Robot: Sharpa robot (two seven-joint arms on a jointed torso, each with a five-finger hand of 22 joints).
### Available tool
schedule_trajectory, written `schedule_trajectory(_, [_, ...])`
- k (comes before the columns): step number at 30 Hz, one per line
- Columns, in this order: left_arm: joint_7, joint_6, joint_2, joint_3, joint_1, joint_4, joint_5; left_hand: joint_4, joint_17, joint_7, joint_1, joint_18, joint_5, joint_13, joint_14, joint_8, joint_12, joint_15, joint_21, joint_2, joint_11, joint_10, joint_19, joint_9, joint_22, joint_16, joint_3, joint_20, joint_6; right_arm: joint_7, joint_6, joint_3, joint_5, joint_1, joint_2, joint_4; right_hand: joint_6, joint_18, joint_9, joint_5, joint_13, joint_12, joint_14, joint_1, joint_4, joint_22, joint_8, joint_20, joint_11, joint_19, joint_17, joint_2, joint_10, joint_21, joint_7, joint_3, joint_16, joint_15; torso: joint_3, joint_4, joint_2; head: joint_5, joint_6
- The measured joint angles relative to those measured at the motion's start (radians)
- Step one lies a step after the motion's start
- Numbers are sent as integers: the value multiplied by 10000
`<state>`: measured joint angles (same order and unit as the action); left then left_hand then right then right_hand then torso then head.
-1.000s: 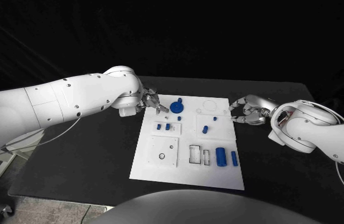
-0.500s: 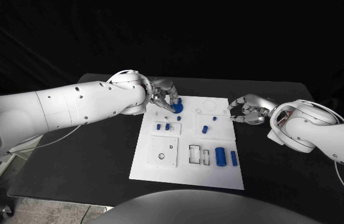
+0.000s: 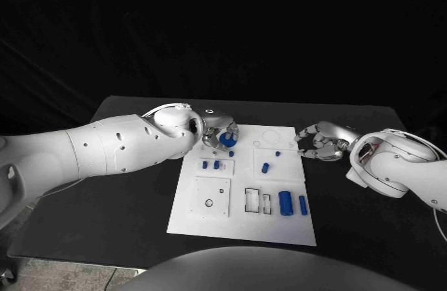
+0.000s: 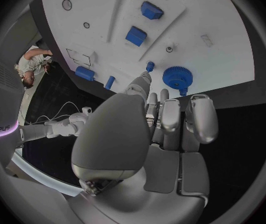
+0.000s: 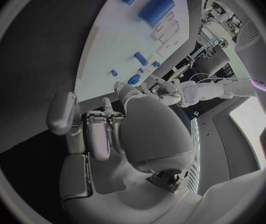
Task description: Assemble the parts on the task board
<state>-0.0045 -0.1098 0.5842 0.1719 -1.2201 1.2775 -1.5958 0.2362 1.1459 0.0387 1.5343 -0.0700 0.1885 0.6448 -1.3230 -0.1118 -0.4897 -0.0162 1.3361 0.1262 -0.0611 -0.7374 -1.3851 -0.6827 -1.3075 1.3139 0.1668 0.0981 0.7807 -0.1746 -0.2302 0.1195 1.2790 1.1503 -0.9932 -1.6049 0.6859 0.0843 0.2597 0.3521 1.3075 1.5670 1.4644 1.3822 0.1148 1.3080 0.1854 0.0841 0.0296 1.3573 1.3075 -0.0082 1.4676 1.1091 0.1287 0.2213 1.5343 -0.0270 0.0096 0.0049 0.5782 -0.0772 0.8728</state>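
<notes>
The round blue toothed gear point(image 3: 228, 139) lies at the upper left of the white task board point(image 3: 214, 220); the left hand point(image 3: 216, 133) hovers over it, fingers apart, empty. It should probably close evenly on the rim. The right hand point(image 3: 316, 144), curled, empty, hangs at the board's right edge over the black counter point(image 3: 103, 200).

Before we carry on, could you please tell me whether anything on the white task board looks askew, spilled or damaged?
Nothing stands out: the white task board lies flat and the small blue parts rest tidily on it, with no visible damage.
</notes>
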Motion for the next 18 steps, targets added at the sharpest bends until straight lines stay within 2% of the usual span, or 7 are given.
schedule_trajectory(6, [130,-134,-223,3,116,-243,-484,-10,0,-78,24,0,146,97,0,-9,-303,0,42,-24,0,0,0,122,0,66,95,0,102,16,-5,0,-1,-1,-2,-7,0,0,0,0,0,0,0,0,0,-1,0,0,0,0,6,0,0,0,0,0,0,0,3,3,-7,-14,0])
schedule_trajectory(15, [181,-151,-413,3,232,-462,-833,-16,-95,14,24,-1,205,232,0,-219,-739,0,78,-25,83,-83,0,289,1,66,155,1,406,22,-4,0,-1,-1,-6,-14,0,0,1,0,0,0,0,0,0,-2,0,0,0,0,5,0,0,0,0,0,0,0,8,3,-12,-21,0])
schedule_trajectory(18, [183,-140,-468,3,273,-516,-897,-36,-136,20,24,0,204,321,0,-269,-910,0,78,-24,52,-127,0,341,1,66,175,0,482,23,-3,0,-2,-1,-14,-14,0,0,1,0,0,0,0,0,0,-2,0,0,0,0,5,0,0,0,0,0,0,0,8,6,-12,-12,0])
